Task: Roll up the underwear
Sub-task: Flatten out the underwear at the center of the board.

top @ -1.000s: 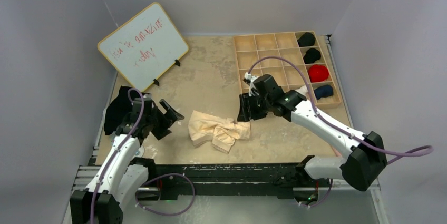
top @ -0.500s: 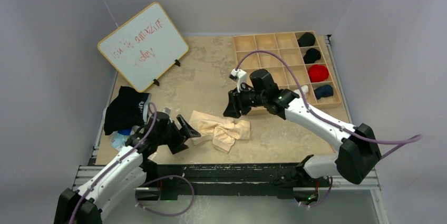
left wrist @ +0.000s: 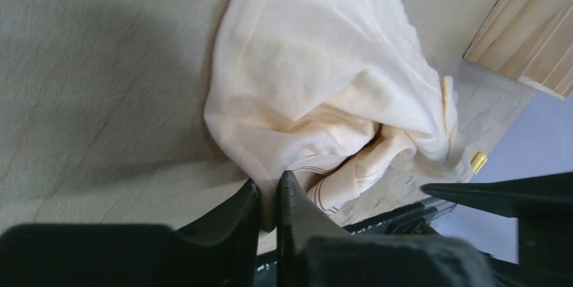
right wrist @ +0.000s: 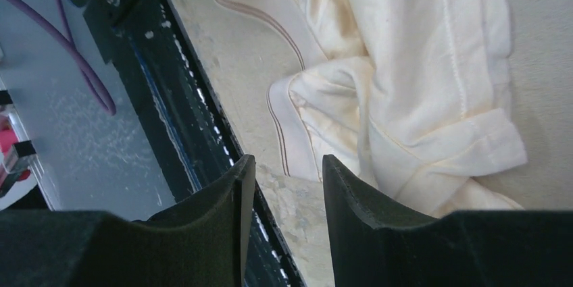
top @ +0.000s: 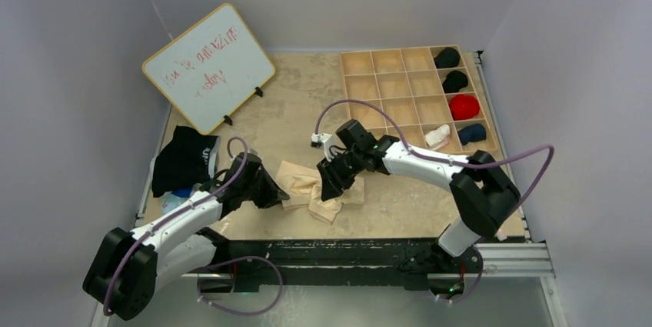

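Observation:
The cream underwear (top: 298, 179) lies crumpled near the table's front edge, with brown-striped hems showing in both wrist views. My left gripper (top: 278, 192) is at its left edge, shut on a fold of the fabric; in the left wrist view the cloth (left wrist: 317, 77) is pinched between the tips of that gripper (left wrist: 269, 189). My right gripper (top: 330, 188) hovers over the garment's middle. Its jaws (right wrist: 287, 164) stand open with nothing between them. The underwear (right wrist: 405, 77) lies just beyond the right fingertip.
A wooden compartment tray (top: 384, 85) at the back right holds rolled black (top: 446, 58), red (top: 464, 106), navy (top: 471, 134) and white (top: 438, 136) items. A whiteboard (top: 208, 66) stands at the back left. Dark clothes (top: 181, 159) are piled at the left edge. A black rail (top: 346, 250) borders the front.
My left arm swung right to the underwear and shut on its left edge. My right arm moved left and down from the tray to above the garment.

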Motion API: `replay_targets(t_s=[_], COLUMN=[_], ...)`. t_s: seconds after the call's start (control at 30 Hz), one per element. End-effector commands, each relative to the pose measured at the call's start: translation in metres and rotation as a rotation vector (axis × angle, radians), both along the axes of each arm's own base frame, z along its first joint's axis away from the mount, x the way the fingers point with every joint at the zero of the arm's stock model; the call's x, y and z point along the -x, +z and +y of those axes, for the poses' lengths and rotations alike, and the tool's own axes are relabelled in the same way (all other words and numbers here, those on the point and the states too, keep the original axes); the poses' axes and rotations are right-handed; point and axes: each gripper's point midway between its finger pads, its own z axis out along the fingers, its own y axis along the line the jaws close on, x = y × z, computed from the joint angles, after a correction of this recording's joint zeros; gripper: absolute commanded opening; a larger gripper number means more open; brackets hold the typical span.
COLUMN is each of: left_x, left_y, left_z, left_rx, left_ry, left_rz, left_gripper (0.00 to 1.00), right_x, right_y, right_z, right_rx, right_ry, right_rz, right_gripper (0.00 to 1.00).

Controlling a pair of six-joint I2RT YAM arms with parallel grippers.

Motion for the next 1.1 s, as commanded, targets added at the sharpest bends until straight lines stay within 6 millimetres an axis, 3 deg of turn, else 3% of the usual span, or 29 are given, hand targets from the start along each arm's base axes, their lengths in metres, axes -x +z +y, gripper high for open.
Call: replay_targets(t_s=[0.0, 0.23, 0.43, 0.53, 0.67, 0.77, 0.9, 0.93, 0.97, 1.07], left_x=[-0.037, -0.059, -0.073, -0.075, -0.072, -0.072, -0.073, -0.073, -0.072, -0.067], left_y=[0.036, 0.060, 0.083, 0.089, 0.087, 0.090, 0.102, 0.105, 0.106, 0.104], left_z=[-0.003, 0.020, 0.042, 0.043, 0.036, 0.039, 0.034, 0.030, 0.027, 0.020], left_rx=[-0.043, -0.108, -0.100, -0.115, -0.095, -0.106, -0.072, -0.052, -0.037, -0.006], left_ry=[-0.006, -0.001, 0.020, -0.006, -0.045, -0.038, -0.048, -0.067, -0.083, -0.129], left_rz=[-0.150, -0.194, -0.248, -0.248, -0.213, -0.221, -0.271, -0.282, -0.286, -0.291], left_gripper=[0.03, 0.00, 0.00, 0.00, 0.00, 0.00, 0.00, 0.00, 0.00, 0.00], right_x=[0.012, 0.037, 0.068, 0.075, 0.059, 0.038, -0.008, -0.023, -0.032, -0.054], right_y=[-0.017, -0.060, -0.077, -0.051, 0.006, 0.026, 0.040, 0.047, 0.055, 0.084], right_z=[-0.002, -0.009, 0.003, 0.024, 0.046, 0.040, 0.022, 0.013, 0.007, 0.005], right_rx=[0.051, 0.153, 0.196, 0.141, -0.055, -0.069, -0.031, -0.004, 0.004, -0.050], right_ry=[0.061, 0.099, 0.142, 0.137, 0.061, -0.027, -0.237, -0.330, -0.383, -0.395], right_rz=[0.024, 0.058, 0.097, 0.097, -0.021, -0.151, -0.362, -0.411, -0.439, -0.530], right_gripper=[0.43, 0.42, 0.40, 0.38, 0.46, 0.53, 0.66, 0.86, 0.97, 0.99])
